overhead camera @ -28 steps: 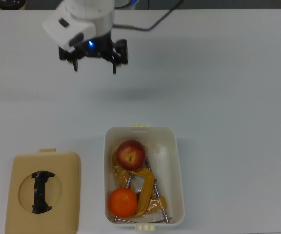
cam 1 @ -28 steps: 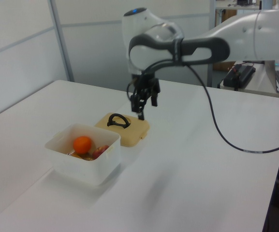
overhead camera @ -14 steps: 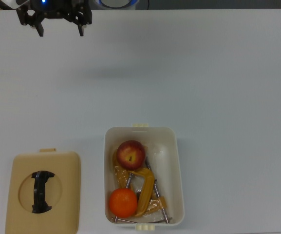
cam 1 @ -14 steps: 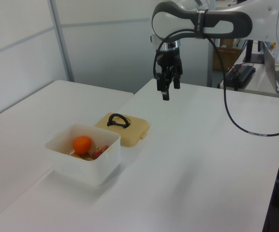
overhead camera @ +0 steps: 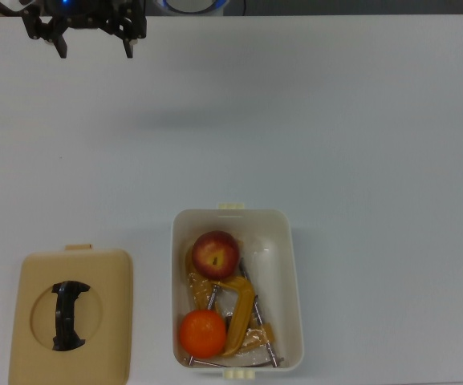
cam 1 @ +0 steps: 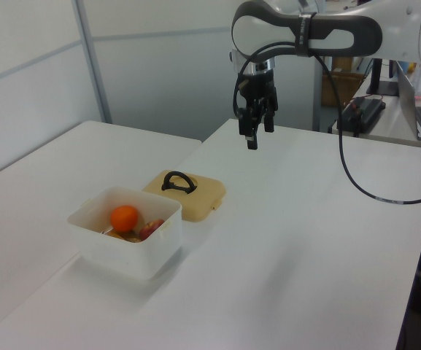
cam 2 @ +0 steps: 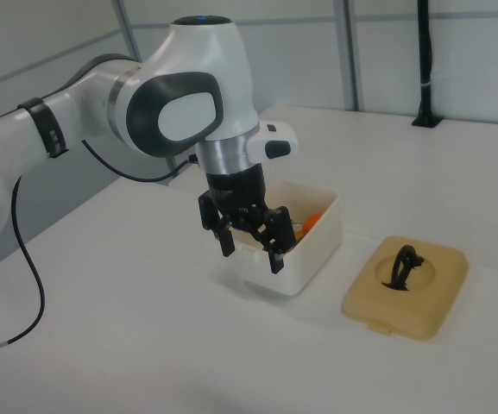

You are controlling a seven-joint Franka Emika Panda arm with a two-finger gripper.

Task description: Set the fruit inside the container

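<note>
In the top view, the cream container (overhead camera: 237,290) sits on the white desk (overhead camera: 359,144) with the apple (overhead camera: 216,253), the orange (overhead camera: 202,333) and yellow clamps (overhead camera: 239,309) inside; the tan lid (overhead camera: 71,315) lies to the top view's left. The tool (overhead camera: 91,46) hangs released and empty near the far edge. In the left view, the tool (cam 1: 253,137) is raised well apart from the container (cam 1: 126,232). In the right view, the tool (cam 2: 250,254) fronts the container (cam 2: 296,250). No writing is legible.
</note>
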